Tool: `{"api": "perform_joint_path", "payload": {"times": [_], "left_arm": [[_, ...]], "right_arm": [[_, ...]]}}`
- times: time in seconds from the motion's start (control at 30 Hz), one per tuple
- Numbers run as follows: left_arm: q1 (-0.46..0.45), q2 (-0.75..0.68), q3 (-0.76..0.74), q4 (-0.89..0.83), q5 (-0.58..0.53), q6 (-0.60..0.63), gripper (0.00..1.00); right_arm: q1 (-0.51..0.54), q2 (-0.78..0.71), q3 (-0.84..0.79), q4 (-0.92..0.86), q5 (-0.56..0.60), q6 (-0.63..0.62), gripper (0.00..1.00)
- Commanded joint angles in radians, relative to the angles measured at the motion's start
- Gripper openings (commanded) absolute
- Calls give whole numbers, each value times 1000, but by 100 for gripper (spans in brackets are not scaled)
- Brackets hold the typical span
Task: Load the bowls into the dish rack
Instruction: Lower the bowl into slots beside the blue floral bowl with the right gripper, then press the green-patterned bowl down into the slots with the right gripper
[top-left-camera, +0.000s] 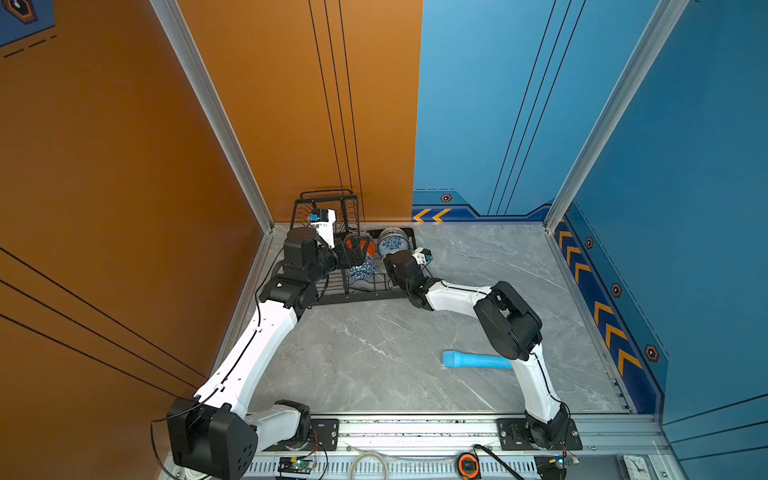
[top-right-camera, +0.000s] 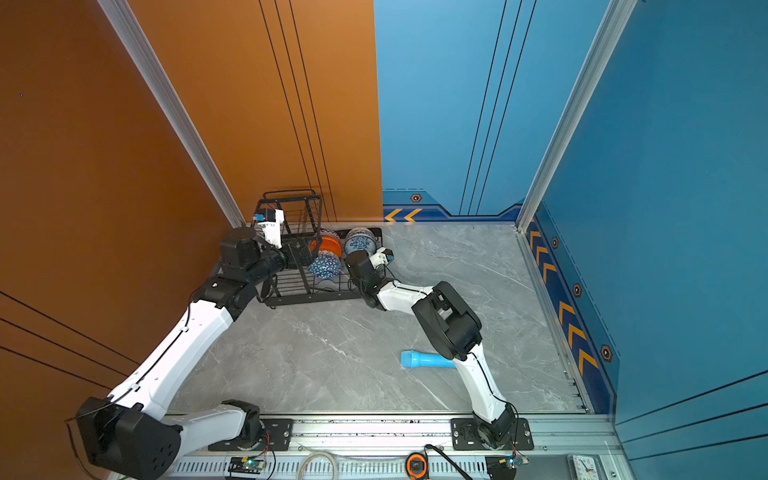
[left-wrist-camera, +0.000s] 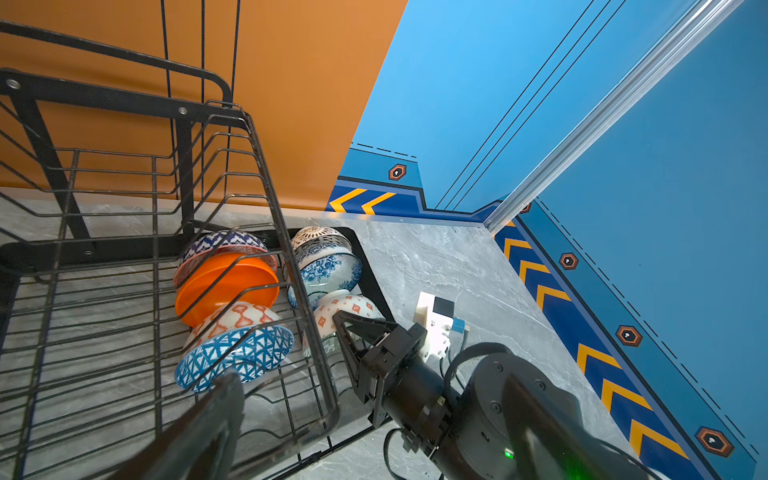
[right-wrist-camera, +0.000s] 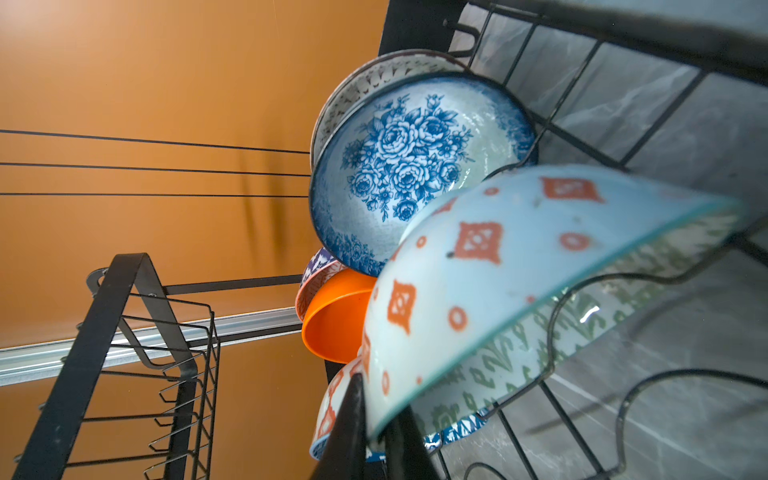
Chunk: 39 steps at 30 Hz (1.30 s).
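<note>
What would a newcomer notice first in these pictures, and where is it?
The colourful bowls lean on edge in the black dish rack in the far left corner, above all the plain orange bowl and the blue floral bowl. The left arm and the right arm both reach to that rack. A light blue cylinder lies on the table by the right arm.

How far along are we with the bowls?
Nearly done. Done: the orange bowl, triangle bowl, floral bowl and others stand in the rack. In hand: the right gripper pinches the rim of the green bowl, already in the lower tier. The left gripper is open and empty. Left: release, withdraw; in both top views only a cylinder lies loose on the table.
</note>
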Motion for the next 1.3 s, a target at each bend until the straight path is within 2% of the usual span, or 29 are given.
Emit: {"api": "perform_joint_path", "payload": {"times": [0.0,0.47,0.9,1.27], "left_arm": [[9,2,-24,-21,13,-3,98],[10,0,-25,-21,14,-3,98],[9,-1,-27,-21,10,-2,98],[9,-1,-27,-21,11,-2,98]], "right_arm": [[6,33,4,-113,-47,28,12],[2,61,42,-133,-100,20,21],[-9,32,73,-190,-110,-86,28],[-14,37,81,-192,-130,-103,34]]}}
